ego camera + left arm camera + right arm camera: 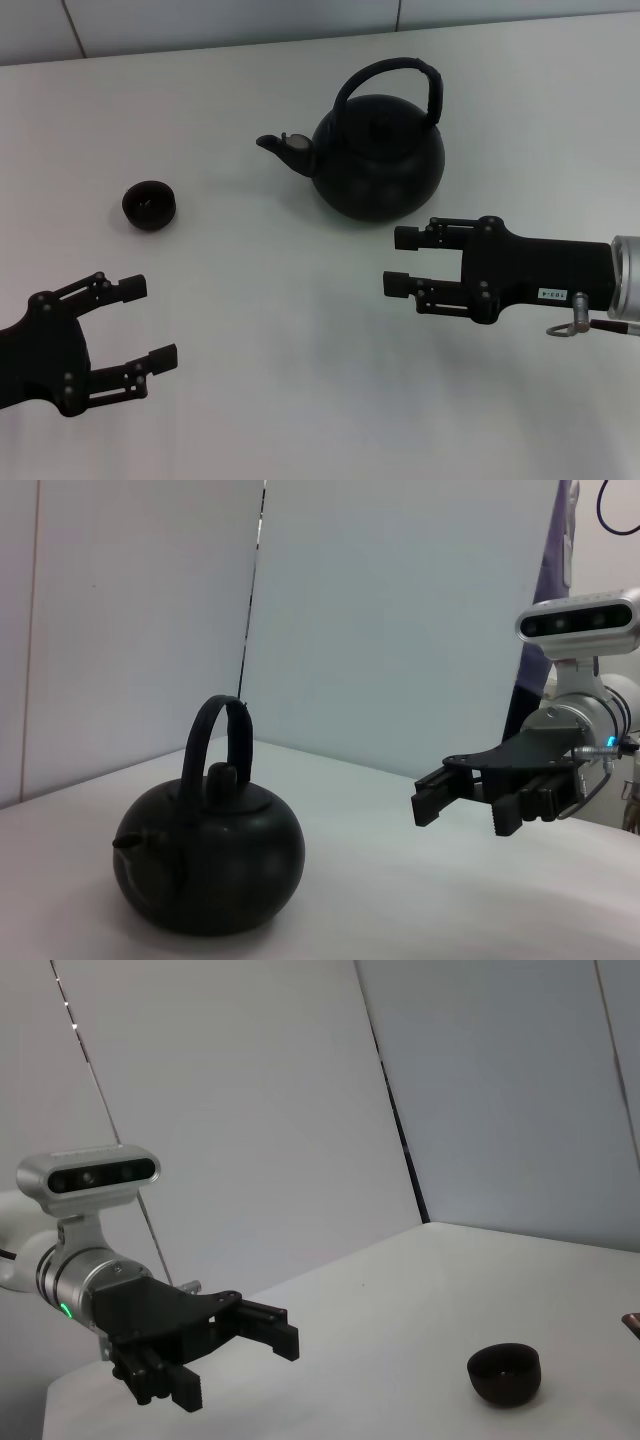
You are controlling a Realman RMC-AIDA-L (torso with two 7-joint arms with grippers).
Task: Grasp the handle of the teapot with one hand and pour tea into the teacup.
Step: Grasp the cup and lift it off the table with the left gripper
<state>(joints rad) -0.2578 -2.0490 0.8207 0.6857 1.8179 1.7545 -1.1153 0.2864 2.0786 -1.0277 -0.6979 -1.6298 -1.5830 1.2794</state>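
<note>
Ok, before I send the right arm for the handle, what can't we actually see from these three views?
- Teapot contents: lid shut in head and left wrist views, so no tea level.
- Teacup inside: dark in head view; right wrist view looks side-on, rim hides it.
- Teapot in right wrist view: all but the spout tip out of frame.
- Teacup: absent from left wrist view.

Left gripper and right gripper are open, empty.

Matte-black teapot (378, 156) upright, arched handle (392, 78) — small black teacup (150, 204) well apart, spout-side.
</note>
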